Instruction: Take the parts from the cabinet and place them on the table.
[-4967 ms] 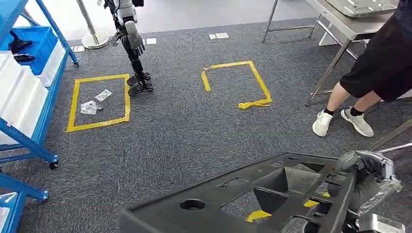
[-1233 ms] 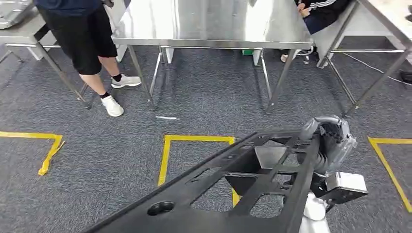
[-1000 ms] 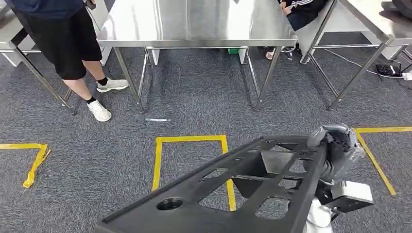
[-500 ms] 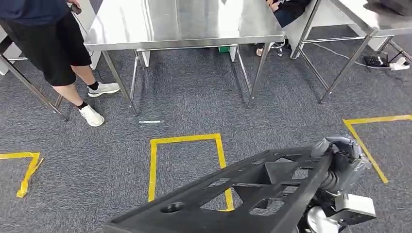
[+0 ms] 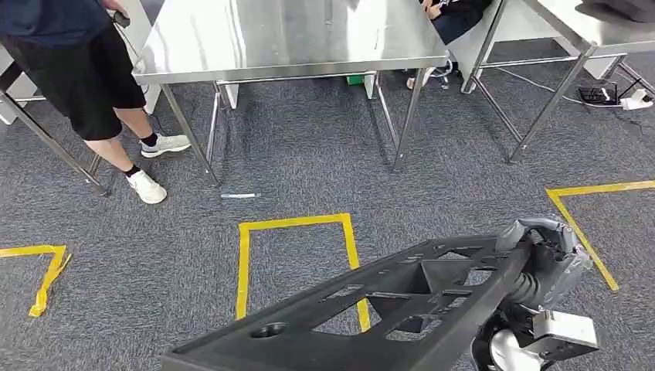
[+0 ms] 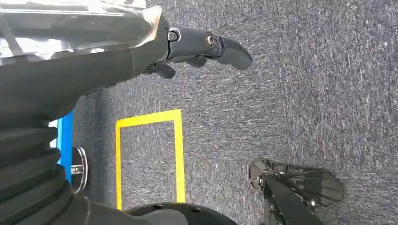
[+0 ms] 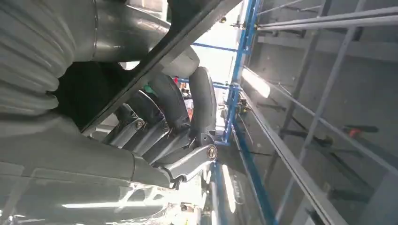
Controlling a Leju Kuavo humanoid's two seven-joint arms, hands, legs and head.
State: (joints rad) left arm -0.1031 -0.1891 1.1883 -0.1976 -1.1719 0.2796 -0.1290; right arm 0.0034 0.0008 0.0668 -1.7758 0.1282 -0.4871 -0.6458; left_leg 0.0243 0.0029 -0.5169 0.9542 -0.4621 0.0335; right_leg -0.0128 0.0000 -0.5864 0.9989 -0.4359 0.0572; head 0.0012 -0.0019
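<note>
Low in the head view, the black plastic frame part [image 5: 402,309] runs from the bottom left edge up to the right hand [image 5: 541,267], whose fingers [image 5: 533,232] curl over its far end and grip it. Compared with half a second ago, the scene has scarcely shifted: the steel surface [image 5: 286,39] sits a little nearer the picture's middle, which is a camera move, and the part lies at much the same slant. Between the part and the surface's legs [image 5: 405,116] lies open grey carpet [image 5: 309,154], marked by a yellow tape rectangle [image 5: 297,259] directly ahead, a tape corner [image 5: 583,216] to the right and another [image 5: 42,270] to the left. A person's legs and white shoes [image 5: 147,185] stand beside the surface's left end; a second steel table [image 5: 571,31] stands to the right.

The right wrist view shows the dark fingers [image 7: 187,103] wrapped round the part's thin edge [image 7: 155,61], with blue shelving [image 7: 239,79] behind. The left wrist view shows the left hand [image 6: 197,49] hanging over the carpet with its fingers [image 6: 225,47] apart, holding nothing, above another yellow tape rectangle [image 6: 148,157].
</note>
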